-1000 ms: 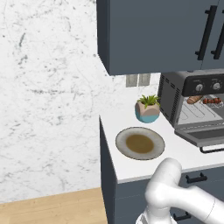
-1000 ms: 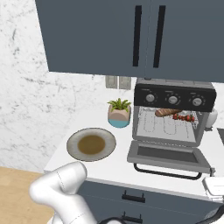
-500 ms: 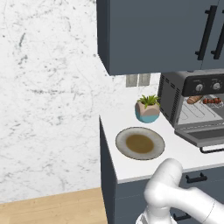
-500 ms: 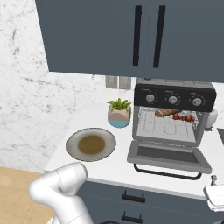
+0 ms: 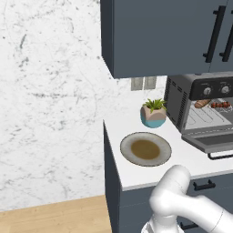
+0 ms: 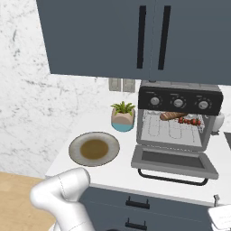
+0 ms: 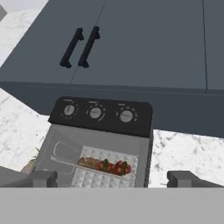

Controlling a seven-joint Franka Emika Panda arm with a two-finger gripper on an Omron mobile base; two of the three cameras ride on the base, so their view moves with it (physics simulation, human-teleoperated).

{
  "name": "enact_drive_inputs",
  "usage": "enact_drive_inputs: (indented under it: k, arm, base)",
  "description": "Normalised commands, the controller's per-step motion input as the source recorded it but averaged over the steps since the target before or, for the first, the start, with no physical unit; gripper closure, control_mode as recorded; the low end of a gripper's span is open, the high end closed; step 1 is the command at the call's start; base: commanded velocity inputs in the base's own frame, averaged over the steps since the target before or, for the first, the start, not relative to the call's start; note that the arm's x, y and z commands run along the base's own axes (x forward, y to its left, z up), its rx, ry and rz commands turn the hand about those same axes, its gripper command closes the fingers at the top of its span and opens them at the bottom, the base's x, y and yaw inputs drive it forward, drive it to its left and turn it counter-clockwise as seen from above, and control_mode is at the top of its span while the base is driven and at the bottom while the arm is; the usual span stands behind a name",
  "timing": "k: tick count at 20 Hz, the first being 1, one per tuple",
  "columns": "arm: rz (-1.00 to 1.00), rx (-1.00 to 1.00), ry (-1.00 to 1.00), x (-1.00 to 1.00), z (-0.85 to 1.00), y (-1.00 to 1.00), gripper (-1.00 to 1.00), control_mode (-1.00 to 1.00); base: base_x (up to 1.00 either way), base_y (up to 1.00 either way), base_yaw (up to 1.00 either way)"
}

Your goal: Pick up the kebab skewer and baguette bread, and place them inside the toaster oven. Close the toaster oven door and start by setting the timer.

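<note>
Little has shifted in the last second: the white hand at the lower right corner of the right base view has sunk further toward the frame's bottom, while everything on the counter stays put. From the hand view, the two-finger gripper (image 7: 113, 178) stands spread wide with nothing between its dark tips, looking up at the boxy dark grey toaster oven (image 6: 179, 121) from below the oven's front.

Both foods already lie inside that oven. The tan stubby baguette bread (image 6: 172, 116) rests on the wire rack toward the oven's left, and the thin kebab skewer (image 6: 189, 121) with its dark red chunks lies just beside it toward the oven's right, the two apparently touching end to end. The glass-windowed toaster oven door (image 6: 173, 161) hangs dropped open, flat in front of the oven's mouth, its bar handle at the near edge.

To the left of the oven sit a small potted green plant (image 6: 122, 116) and, nearer the counter edge, a round grey plate (image 6: 94, 149) with a brown centre.

I judge the loading done, and the lowering hand suggests it is lining up under the door's edge to swing it shut; the silver knobs (image 6: 178, 103) along the oven's top panel come after that.
</note>
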Motion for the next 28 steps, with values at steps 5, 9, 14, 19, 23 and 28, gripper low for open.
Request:
enact_drive_inputs:
  k: [5, 9, 14, 19, 23, 28]
  arm:
    - [-0.08, -0.09, -0.03, 0.28, -0.1, 0.45, -1.0, -1.0]
    - [-0.14, -0.1, 0.0, 0.77, -0.18, 0.37, -1.0, -1.0]
    - [-0.16, -0.06, -0.01, 0.67, -0.35, 0.16, -1.0, -1.0]
    - [-0.11, 0.0, -0.04, 0.29, -0.46, -0.24, -1.0, -1.0]
    - [-0.14, 0.0, -0.02, 0.41, -0.46, -0.29, -1.0, -1.0]
    - [-0.14, 0.0, -0.04, 0.28, -0.48, -0.35, -1.0, -1.0]
  base:
    - [0.0, 0.0, 0.0]
    - [0.0, 0.0, 0.0]
    - [0.0, 0.0, 0.0]
    - [0.0, 0.0, 0.0]
    - [0.0, 0.0, 0.0]
    - [0.0, 0.0, 0.0]
